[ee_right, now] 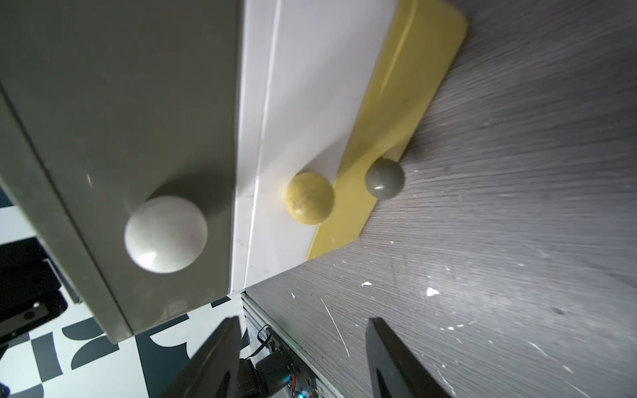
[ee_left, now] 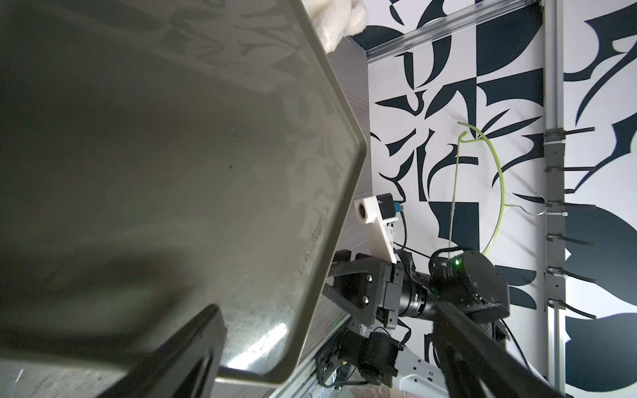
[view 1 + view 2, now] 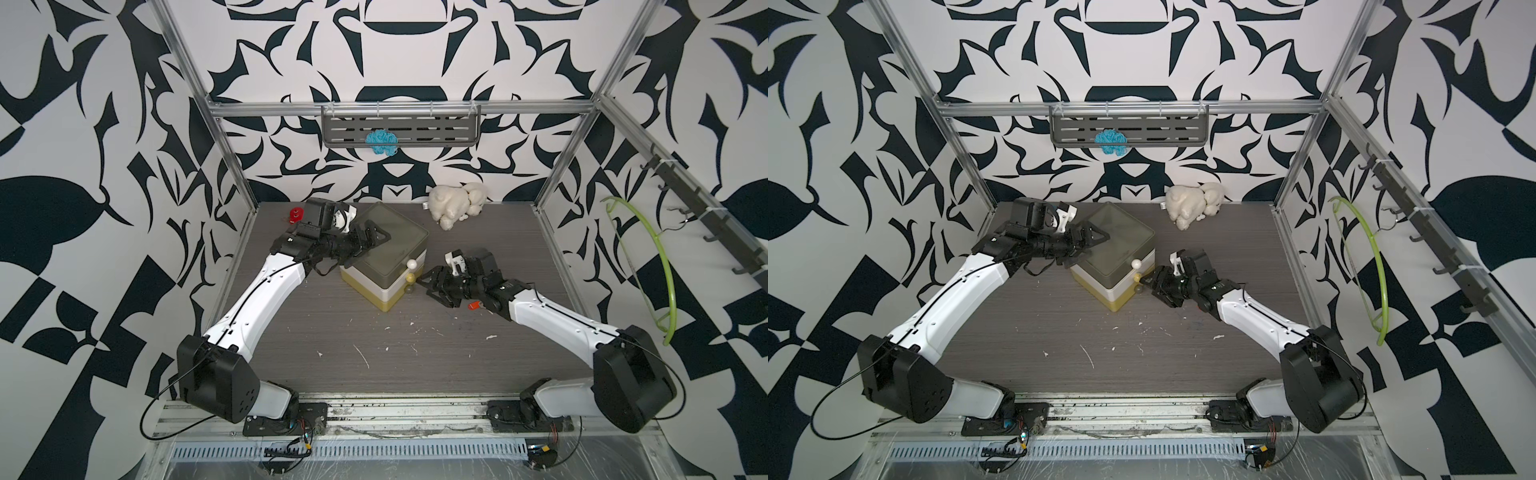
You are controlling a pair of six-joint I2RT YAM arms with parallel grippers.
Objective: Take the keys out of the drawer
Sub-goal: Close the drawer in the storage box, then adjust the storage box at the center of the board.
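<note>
The keys show in no view. The unit (image 3: 401, 249) stands mid-table, and its 3 drawers all look pushed in: the grey-green drawer (image 1: 120, 103) on top, the white drawer (image 1: 296, 103) in the middle and the yellow drawer (image 1: 400, 103) at the bottom. Each has a ball knob: the white knob (image 1: 166, 234) on the grey-green one, the yellow knob (image 1: 310, 198) on the white one and the grey knob (image 1: 384, 178) on the yellow one.

Your right claw (image 1: 302, 322) faces those knobs from the front. Its 2 fingers stand well apart with nothing between them. It stops just short of the knobs and touches none. In a top view it (image 3: 424, 287) sits low, level with the 2 lower knobs.

Your left claw (image 3: 372, 245) reaches over the unit's lid from the other side. The left wrist view shows 1 finger (image 2: 193, 344) lying over the lid and a second dark bar off past its edge, so the jaws look apart and hold nothing.

A small red-orange piece (image 3: 473, 306) lies on the table (image 3: 374, 340), just beside your right forearm. It is too small to tell whether it is a key tag. The red toy (image 3: 296, 215) sits at the back, behind your left arm.
</note>
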